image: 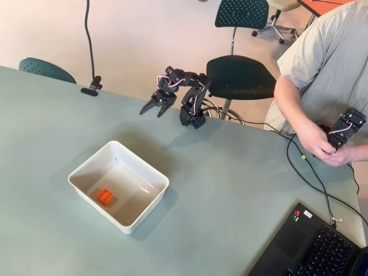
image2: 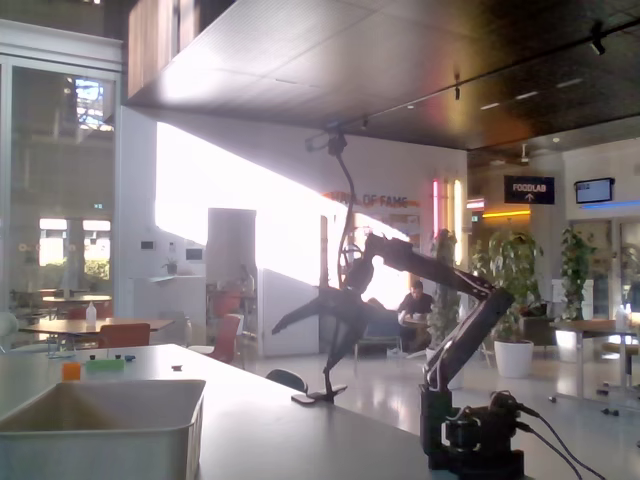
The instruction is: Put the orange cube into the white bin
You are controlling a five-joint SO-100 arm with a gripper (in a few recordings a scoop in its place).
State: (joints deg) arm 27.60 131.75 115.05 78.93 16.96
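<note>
Tool point(image: 150, 109) open, cube point(image: 105, 197) in bin point(image: 140, 217)

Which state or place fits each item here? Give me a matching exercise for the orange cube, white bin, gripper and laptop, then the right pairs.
Items:
1. orange cube
2. white bin
3. gripper
4. laptop

Descriptions:
A. open, holding nothing, raised above the table
B. at the table's lower right corner in the overhead view
C. lying on the floor of the bin
D. standing on the table, left of the arm's base in the overhead view

Pairs: 1-C, 2-D, 3-A, 4-B
</note>
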